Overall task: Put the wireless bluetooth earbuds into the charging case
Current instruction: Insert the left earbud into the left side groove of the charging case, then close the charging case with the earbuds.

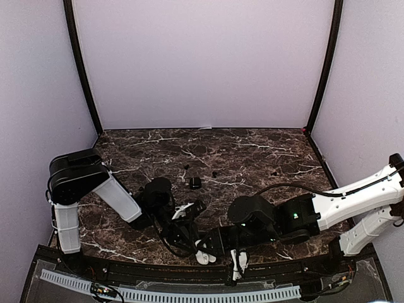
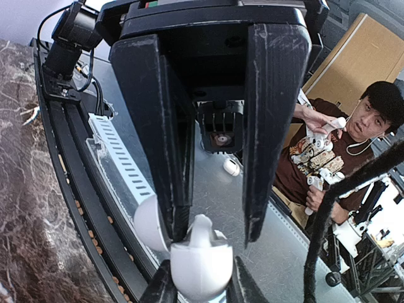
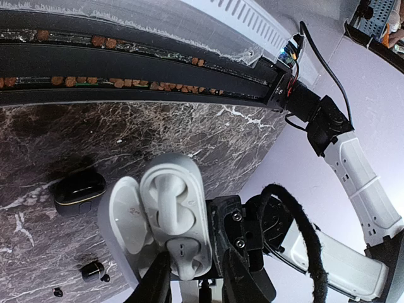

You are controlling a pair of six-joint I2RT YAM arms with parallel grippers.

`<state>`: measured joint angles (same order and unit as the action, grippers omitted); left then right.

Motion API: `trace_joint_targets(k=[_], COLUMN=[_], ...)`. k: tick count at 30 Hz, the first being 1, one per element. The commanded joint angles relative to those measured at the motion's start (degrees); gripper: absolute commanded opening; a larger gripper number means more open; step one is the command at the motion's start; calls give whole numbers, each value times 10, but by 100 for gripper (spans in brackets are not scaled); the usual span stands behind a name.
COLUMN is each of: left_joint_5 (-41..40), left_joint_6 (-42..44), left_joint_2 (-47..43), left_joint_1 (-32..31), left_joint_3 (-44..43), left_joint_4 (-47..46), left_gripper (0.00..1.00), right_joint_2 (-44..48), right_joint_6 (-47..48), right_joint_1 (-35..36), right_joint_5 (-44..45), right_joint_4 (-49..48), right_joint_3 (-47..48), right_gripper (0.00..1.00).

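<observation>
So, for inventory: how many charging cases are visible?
2. One white open case between the left end effector and right end effector; one black closed case on the marble table. More may be hidden.

Black case (image 1: 195,182) and loose buds (image 1: 214,173) dot the table's (image 1: 265,142) otherwise free middle.

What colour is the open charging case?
The open charging case is white, best seen in the right wrist view.

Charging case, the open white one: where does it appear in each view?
Top external: charging case at bottom centre, by the near table edge.
Left wrist: charging case at the bottom edge, centre.
Right wrist: charging case at lower centre, lid open.
Shared landmark: the marble table.
</observation>
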<state>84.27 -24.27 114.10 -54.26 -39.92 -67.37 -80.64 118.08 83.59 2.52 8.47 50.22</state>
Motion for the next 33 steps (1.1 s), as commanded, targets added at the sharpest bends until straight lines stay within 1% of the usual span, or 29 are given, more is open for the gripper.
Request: trace_joint_targets(k=[1, 4, 11, 14, 16, 18, 19, 20, 21, 23, 25, 26, 27, 31, 33], left_joint_5=[15, 13, 4, -5, -16, -38, -52, -65, -82, -105, -125, -131, -137, -152, -151], left_joint_6=[6, 6, 8, 8, 9, 17, 26, 35, 44, 66, 87, 95, 102, 115, 114], left_joint_2=[-9, -9, -17, -22, -27, -35, -41, -48, -56, -71, -87, -92, -96, -103, -103], left_joint_1=[-9, -8, 1, 7, 12, 20, 25, 30, 34, 41, 45, 46, 46, 47, 47], left_joint_3=[3, 5, 15, 22, 30, 41, 45, 51, 56, 69, 78, 81, 85, 97, 104], left_joint_4=[-51, -58, -73, -88, -103, -112, -112, -110, -108, -101, -93, -91, -91, -108, -129], left_gripper=[0, 0, 0, 0, 0, 0, 0, 0, 0, 0, 0, 0, 0, 0, 0], right_joint_2=[22, 36, 70, 85, 91, 88, 86, 84, 82, 80, 87, 94, 105, 154, 162], right_joint_6=[196, 185, 141, 77, -9, -147, -219, -285, -346, -454, -546, -592, -649, -808, -911], right_joint_1=[-1, -2, -2, -1, -3, -8, -9, -10, -11, -16, -25, -29, -34, -49, -50], right_joint_5=[12, 20, 34, 34, 28, 23, 30, 46, 68, 113, 130, 136, 141, 151, 207], right_joint_4=[-2, 18, 34, 29, 27, 15, -3, -45, -84, -153, -211, -243, -282, -449, -512], right_joint_3=[-8, -7, -14, -12, -7, -3, -7, -18, -35, -68, -104, -122, -141, -237, -262], right_gripper=[32, 39, 39, 39, 39, 40, 46, 50, 51, 47, 41, 39, 38, 32, 31])
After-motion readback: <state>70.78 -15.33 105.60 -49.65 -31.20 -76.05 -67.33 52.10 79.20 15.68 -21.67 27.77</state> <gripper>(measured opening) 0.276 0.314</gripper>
